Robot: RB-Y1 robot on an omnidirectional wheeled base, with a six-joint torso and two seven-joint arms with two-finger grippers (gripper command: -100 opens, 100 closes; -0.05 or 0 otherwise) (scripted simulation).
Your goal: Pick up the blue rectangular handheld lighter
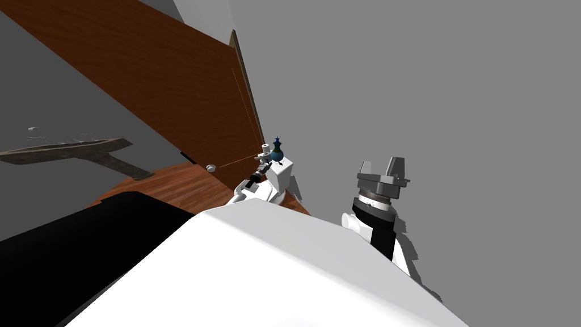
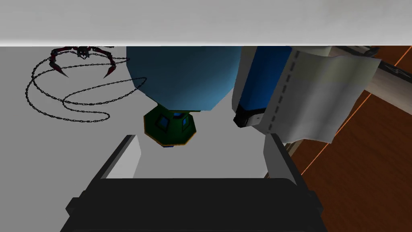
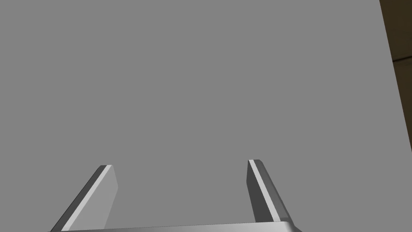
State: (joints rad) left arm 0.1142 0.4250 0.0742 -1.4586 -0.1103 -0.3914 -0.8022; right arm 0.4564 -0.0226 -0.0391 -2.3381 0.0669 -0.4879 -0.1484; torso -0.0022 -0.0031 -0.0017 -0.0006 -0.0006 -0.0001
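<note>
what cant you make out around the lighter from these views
- lighter, left wrist view: far end cut off by a white band across the top; one side hidden by the white sheet.
- blue ornament, left wrist view: far part hidden by the same band.
- head view: things by the left gripper too small to tell apart.

I've got a blue bulbous ornament (image 2: 181, 76) with a green octagonal end (image 2: 169, 129) on a white surface (image 2: 60, 161). Near it a thin dark chain (image 2: 64, 100) lies in loops, tipped with red-black claws (image 2: 82, 54). On the ornament's other side is a pale sheet with a dashed line (image 2: 322, 96), then brown wood planking (image 2: 362, 181). From the head view, a big brown wooden panel (image 1: 147, 74) and a weathered grey T-shaped piece (image 1: 74, 150).
</note>
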